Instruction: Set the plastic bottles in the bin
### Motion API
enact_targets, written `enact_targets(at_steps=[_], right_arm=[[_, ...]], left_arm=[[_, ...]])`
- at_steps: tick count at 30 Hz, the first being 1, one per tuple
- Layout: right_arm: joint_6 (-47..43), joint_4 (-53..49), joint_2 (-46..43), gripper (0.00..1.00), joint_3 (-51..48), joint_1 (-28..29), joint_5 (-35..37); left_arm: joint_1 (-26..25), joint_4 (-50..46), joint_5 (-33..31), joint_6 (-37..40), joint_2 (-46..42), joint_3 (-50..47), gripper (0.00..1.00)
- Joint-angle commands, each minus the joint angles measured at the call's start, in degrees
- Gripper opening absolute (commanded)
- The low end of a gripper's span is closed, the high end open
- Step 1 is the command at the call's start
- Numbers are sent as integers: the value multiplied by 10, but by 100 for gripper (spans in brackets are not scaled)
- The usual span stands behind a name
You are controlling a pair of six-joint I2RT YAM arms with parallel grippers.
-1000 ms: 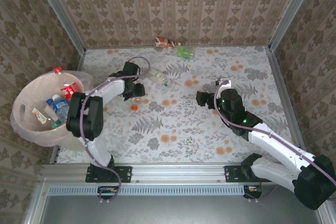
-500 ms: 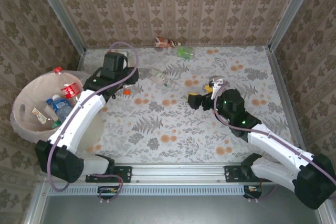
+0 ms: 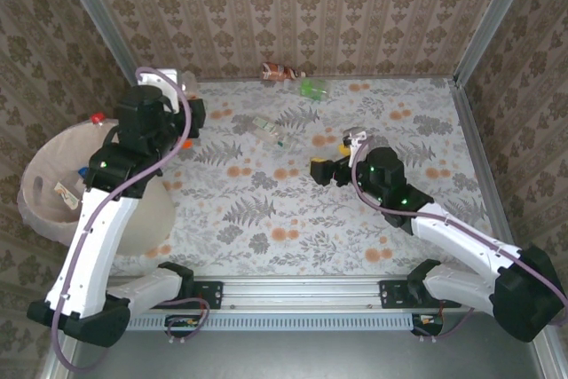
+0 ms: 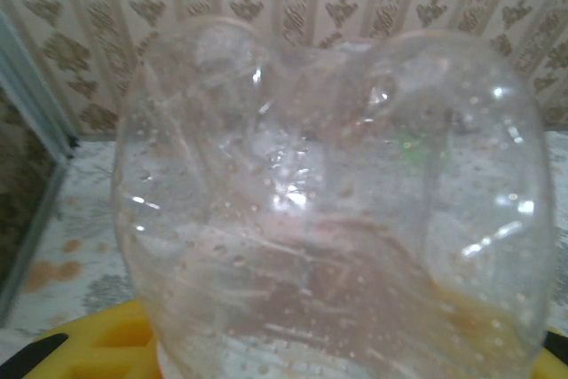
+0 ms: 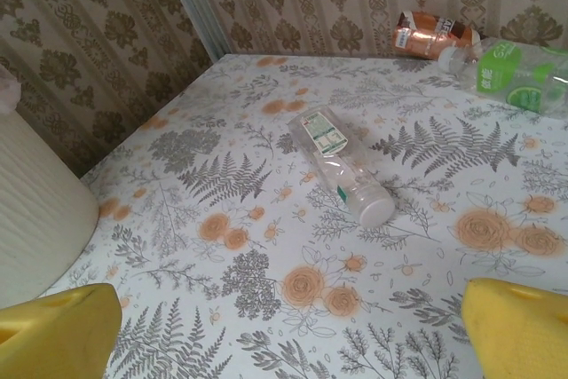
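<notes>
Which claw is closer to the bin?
Left. The left claw, gripping a bottle, is beside the bin's rim; the right claw is open over mid-table, well to the bin's right.

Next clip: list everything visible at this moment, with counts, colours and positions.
bin: one, pale beige, at the table's left edge
bottles in the bin: count cannot be told; red cap at the rim
held bottle: one, clear, crushed, in the left hand
brown-labelled bottle: one, crushed, against the far wall
green-labelled bottle: one, clear, far edge, beside the brown one
white-labelled bottle: one, clear, lying mid-table
table: one, white with grey and orange flowers
left hand: shut on the held bottle, near the bin
right hand: open, yellow pads, over mid-table
</notes>
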Motion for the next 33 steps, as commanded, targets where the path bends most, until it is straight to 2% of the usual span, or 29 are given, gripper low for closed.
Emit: enact_targets(at_steps=[1,5,8,10,13,17,22,24,26,28,33], right_arm=[[-10,20,10,100,18,3,-9],[-9,21,21,100,22,4,-9],[-10,21,26,100,25,6,-10],[-12,21,28,100,26,7,-11],[-14,18,29,100,26,8,-10],[-20,11,27,100,28,9,-11],[-24,5,25,100,32,10,-13],[-26,3,23,100,31,12,-11],[-26,0,20,100,31,12,-10],[-26,-4,17,100,29,13,-8],[-26,-3,11,100,25,14,1]], left_arm=[[5,-52,-81,56,-11,41,45],[16,-83,-181,84,-15,71,45],[49,-110,-256,86,-11,91,45],[89,-129,-301,77,-8,95,46],[159,-143,-313,62,-12,81,46],[256,-149,-271,44,-12,60,48],[424,-152,-99,-1,8,36,56],[468,-158,-53,-15,25,36,63],[486,-173,-34,-26,46,48,82],[486,-185,-33,-33,59,60,95],[486,-171,-3,-39,46,59,100]])
